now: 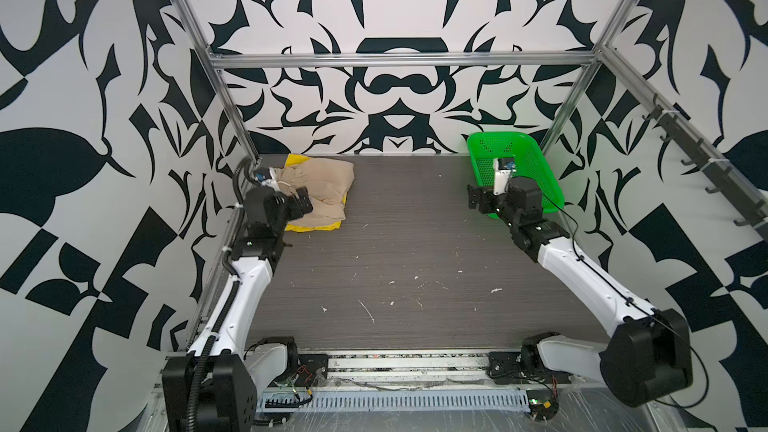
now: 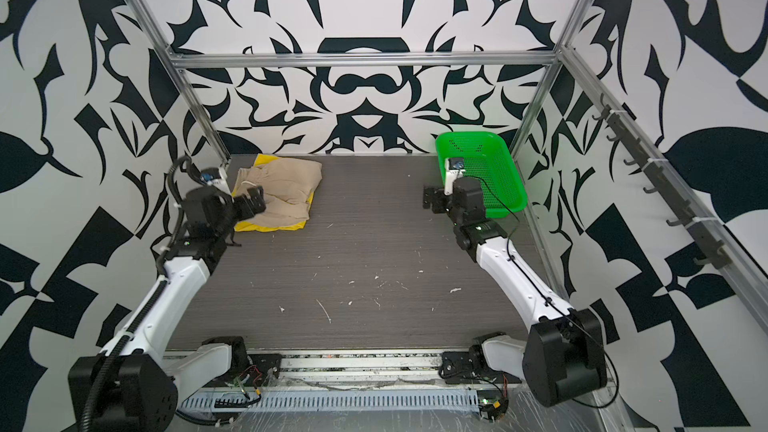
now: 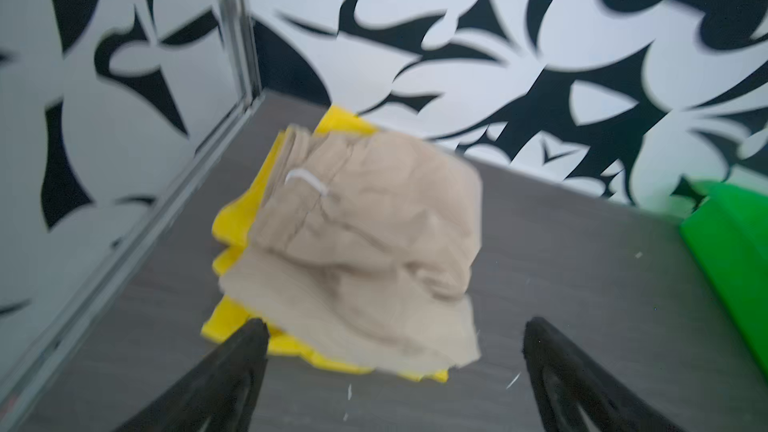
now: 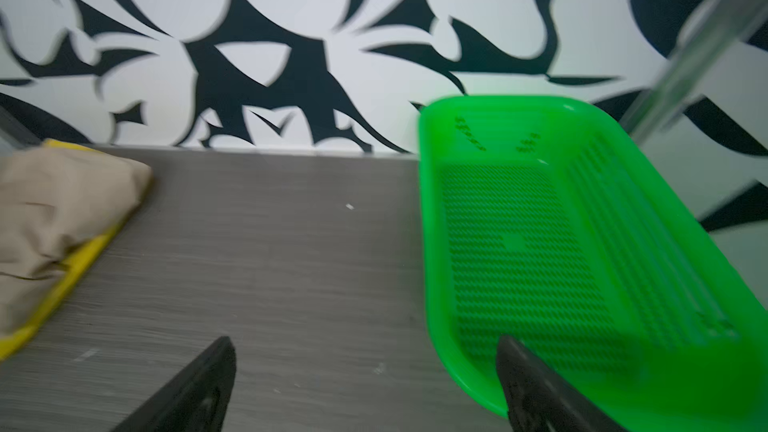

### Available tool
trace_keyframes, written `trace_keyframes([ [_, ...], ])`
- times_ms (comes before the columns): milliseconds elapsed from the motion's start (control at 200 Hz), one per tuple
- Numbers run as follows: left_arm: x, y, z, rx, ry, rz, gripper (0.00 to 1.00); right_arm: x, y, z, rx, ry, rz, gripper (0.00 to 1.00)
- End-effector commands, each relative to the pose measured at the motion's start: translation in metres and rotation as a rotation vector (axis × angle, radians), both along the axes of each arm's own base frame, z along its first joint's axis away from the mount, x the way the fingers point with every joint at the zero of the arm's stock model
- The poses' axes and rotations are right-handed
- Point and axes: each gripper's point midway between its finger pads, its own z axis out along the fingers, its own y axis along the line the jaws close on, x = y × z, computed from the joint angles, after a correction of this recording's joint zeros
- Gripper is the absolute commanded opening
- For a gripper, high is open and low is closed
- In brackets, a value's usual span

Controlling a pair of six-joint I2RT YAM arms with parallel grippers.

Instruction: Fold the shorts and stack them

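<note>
Beige shorts [image 1: 324, 184] sit on yellow shorts [image 1: 316, 225] at the table's [image 1: 395, 243] far-left corner. Left claw [image 3: 395, 328] and right claw [image 4: 365, 342] both gape empty. Blur hides edges, but we think the top fold's loose; left claw could snag it, spilling the stack.

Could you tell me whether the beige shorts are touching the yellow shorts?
Touching: the left wrist view shows the beige shorts lying on the yellow shorts, whose edges peek out underneath.

Yellow shorts [image 1: 314, 227]: lay mostly hidden under beige shorts [image 1: 328, 182].
Green basket [image 3: 735, 255]: was cut off in left wrist view.
Wrist views: were blurred.
</note>
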Motion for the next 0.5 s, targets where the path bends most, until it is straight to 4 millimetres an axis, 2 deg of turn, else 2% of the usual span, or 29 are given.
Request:
trace_keyframes([
  [0,-0.009,0.021,0.0,0.071,-0.152,0.118,0.99,-0.008,-0.022,-0.02,-0.062,-0.056,0.012,1.0],
  [120,-0.021,0.032,-0.036,0.118,-0.138,0.17,1.0,-0.022,-0.048,-0.06,-0.097,-0.013,-0.058,1.0],
  [260,-0.014,0.035,-0.065,0.158,-0.144,0.179,0.99,-0.032,-0.066,-0.095,-0.103,0.024,-0.115,1.0],
  [325,-0.007,0.034,-0.075,0.194,-0.152,0.167,1.0,-0.032,-0.07,-0.107,-0.099,0.015,-0.124,1.0],
  [340,-0.005,0.035,-0.083,0.209,-0.132,0.165,0.99,-0.031,-0.07,-0.109,-0.097,0.009,-0.124,1.0],
  [410,0.0,0.037,-0.088,0.256,-0.153,0.175,0.99,-0.028,-0.071,-0.121,-0.09,-0.004,-0.118,1.0],
  [495,0.013,0.046,-0.112,0.249,-0.133,0.208,0.99,-0.023,-0.068,-0.128,-0.099,0.052,-0.09,1.0],
])
